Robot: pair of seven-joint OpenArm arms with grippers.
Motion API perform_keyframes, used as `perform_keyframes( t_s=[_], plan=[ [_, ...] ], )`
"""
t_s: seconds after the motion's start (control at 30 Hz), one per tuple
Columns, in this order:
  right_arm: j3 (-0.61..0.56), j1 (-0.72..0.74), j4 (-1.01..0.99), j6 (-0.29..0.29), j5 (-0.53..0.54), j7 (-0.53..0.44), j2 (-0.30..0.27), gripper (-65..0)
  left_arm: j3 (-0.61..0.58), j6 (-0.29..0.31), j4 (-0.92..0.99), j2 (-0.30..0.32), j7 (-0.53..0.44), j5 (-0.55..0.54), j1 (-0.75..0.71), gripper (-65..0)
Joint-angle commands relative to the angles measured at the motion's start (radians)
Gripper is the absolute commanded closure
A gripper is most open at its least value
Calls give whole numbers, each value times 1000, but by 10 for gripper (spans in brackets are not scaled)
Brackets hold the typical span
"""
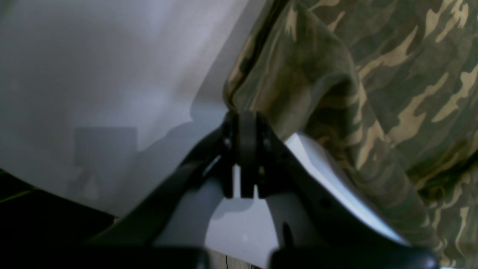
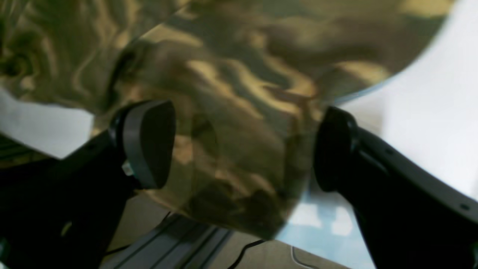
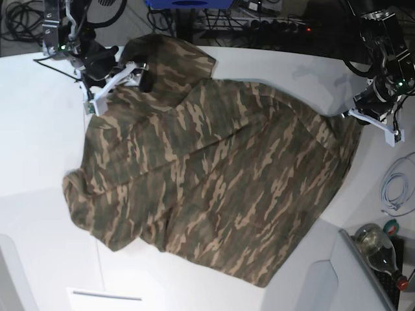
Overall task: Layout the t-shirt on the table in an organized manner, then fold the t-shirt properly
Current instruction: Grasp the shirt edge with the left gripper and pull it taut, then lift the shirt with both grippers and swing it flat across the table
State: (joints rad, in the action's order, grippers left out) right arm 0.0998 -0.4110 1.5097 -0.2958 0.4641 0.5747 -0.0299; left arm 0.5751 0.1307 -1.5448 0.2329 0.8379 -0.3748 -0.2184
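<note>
The camouflage t-shirt (image 3: pixel 214 175) lies spread across the white table (image 3: pixel 39 142), rumpled at its lower left corner. At the shirt's right edge my left gripper (image 3: pixel 366 120) is shut. In the left wrist view the left gripper (image 1: pixel 246 119) pinches a raised fold of the t-shirt (image 1: pixel 392 74) at its hem, above the table (image 1: pixel 93 74). At the shirt's far left corner my right gripper (image 3: pixel 123 81) is open. In the right wrist view the right gripper (image 2: pixel 242 145) has its jaws wide apart over the t-shirt (image 2: pixel 239 86), holding nothing.
A bottle (image 3: pixel 379 249) and a coiled white cable (image 3: pixel 395 191) sit off the table's right edge. Dark cables and equipment (image 3: pixel 259 23) line the far side. A white sheet (image 3: pixel 107 295) lies at the near left. The table's edge (image 2: pixel 325 231) shows below the right gripper.
</note>
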Motion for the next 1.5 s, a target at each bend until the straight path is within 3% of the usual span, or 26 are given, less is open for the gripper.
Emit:
perform_keyframes(
  t_s=[0.0,0.07,0.17,0.2,0.27,0.4,0.5,0.63,0.73,0.8,0.9,1.0,1.1,1.23,1.37,1.47],
  plan=[
    [-1,-12,-11,7,-14,60,0,-470,6,2,-21,16,-15,-11,6,0],
    [1,-12,-11,7,-14,57,0,-330,6,2,-21,16,-15,-11,6,0],
    [7,-10,-1,7,-14,57,-2,-30,6,4,-21,18,-15,-10,6,0],
    [21,-12,9,7,-14,60,-2,0,6,4,-21,18,-15,-8,6,0],
    [45,-16,50,7,-14,71,-2,-23,6,4,-32,20,-12,-8,6,0],
    [110,-10,164,7,-20,192,-11,-5,-4,4,-122,30,-9,-6,-13,0],
    [133,108,171,7,-21,259,-83,-5,-94,4,-147,47,-7,-6,58,0],
    [130,389,4,7,-21,330,-196,-5,-266,1,-55,66,62,56,274,0],
    [128,633,-203,4,-21,324,-268,-5,-373,1,128,24,60,144,478,0],
    [108,814,-366,-35,-23,279,-331,-5,-425,1,264,-11,48,195,624,0],
    [-33,1076,-590,-112,-23,176,-436,-2,-487,1,447,-69,-9,228,836,0],
    [-167,1285,-688,-135,-23,90,-508,-3,-504,1,588,-116,-93,234,1029,0],
    [-234,1426,-660,-136,-20,83,-577,-2,-502,1,639,-139,-124,225,1190,0],
    [-242,1544,-518,-136,-18,84,-646,-2,-501,1,596,-152,-124,224,1322,0],
    [-232,1549,-291,-136,-14,144,-727,-2,-482,1,389,-152,-111,224,1313,0],
    [-168,1424,-122,-136,-14,225,-759,-2,-425,1,201,-146,1,224,1226,0]
  ],
)
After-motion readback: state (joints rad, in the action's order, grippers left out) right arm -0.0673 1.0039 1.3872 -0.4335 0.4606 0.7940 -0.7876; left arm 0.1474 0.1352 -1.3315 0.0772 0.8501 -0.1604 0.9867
